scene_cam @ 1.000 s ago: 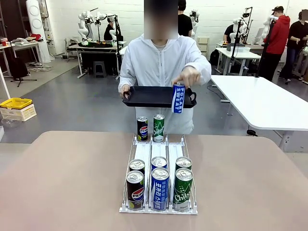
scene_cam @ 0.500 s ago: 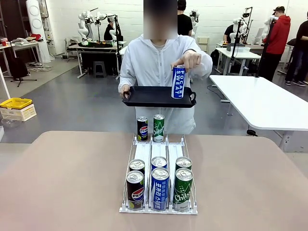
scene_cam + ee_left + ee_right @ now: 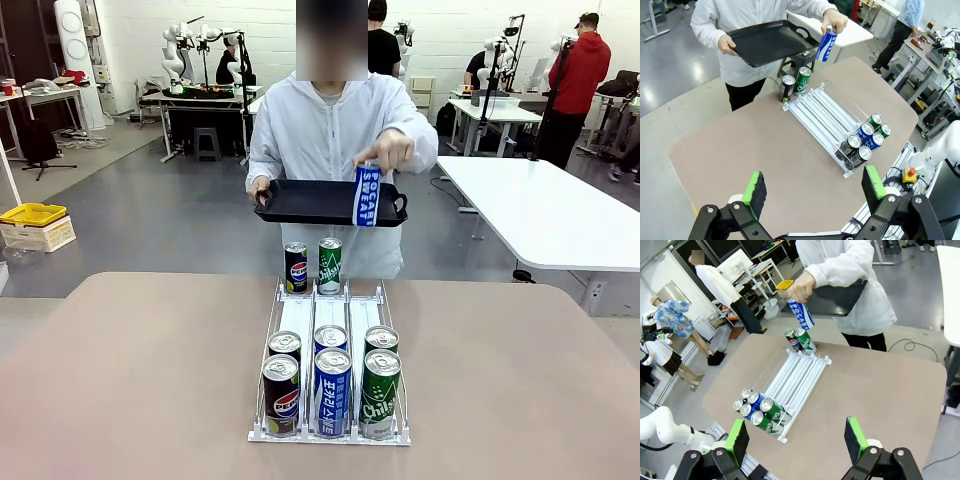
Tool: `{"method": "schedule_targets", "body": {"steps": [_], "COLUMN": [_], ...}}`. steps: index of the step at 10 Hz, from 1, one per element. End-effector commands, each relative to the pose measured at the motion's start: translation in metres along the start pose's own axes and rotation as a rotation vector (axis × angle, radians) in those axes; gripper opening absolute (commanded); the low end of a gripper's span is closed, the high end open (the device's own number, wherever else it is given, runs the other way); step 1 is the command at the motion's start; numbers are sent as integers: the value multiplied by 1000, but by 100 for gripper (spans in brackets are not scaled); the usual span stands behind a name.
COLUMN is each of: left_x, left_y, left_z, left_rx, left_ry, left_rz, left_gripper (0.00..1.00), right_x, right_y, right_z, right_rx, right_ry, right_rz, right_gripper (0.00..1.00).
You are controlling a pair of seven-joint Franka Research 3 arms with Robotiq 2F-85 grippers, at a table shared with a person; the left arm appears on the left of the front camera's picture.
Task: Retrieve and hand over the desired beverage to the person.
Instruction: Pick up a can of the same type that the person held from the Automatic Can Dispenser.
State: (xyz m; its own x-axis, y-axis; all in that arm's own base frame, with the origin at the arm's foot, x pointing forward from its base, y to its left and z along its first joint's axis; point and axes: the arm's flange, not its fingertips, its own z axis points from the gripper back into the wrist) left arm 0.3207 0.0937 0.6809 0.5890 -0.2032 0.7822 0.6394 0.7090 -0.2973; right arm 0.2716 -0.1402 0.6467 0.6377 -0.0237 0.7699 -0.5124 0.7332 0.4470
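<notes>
The robot's left hand (image 3: pixel 813 185) and right hand (image 3: pixel 796 438) are held wide open and empty above the surface (image 3: pixel 150 380); the blue can (image 3: pixel 367 196) is gripped from above by the person (image 3: pixel 320 130), just beside the black tray (image 3: pixel 300 200). In between, a rack (image 3: pixel 330 322) of cans is set on the surface; a dark can (image 3: pixel 296 267) and a green can (image 3: pixel 330 265) are stood at its far end.

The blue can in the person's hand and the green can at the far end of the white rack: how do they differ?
The blue-and-white can is held in the air by the person's hand, in front of the black tray; the green can stands at the far end of the white rack. The blue-and-white can is tilted; the green can is upright. Both are slim drink cans.
</notes>
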Motion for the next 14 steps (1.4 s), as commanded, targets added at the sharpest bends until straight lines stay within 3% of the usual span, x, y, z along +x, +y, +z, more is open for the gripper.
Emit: {"method": "schedule_targets", "body": {"steps": [1,14], "left_x": [1,1], "left_y": [1,1], "left_z": [2,2], "left_rx": [-13,-13], "left_ry": [-7,-7], "left_rz": [-15,-15], "left_gripper": [100,100], "right_x": [2,2], "right_y": [-1,-1], "right_z": [-1,-1], "right_rx": [20,20], "right_ry": [-8,-8], "right_rz": [10,10], "right_gripper": [100,100]}}
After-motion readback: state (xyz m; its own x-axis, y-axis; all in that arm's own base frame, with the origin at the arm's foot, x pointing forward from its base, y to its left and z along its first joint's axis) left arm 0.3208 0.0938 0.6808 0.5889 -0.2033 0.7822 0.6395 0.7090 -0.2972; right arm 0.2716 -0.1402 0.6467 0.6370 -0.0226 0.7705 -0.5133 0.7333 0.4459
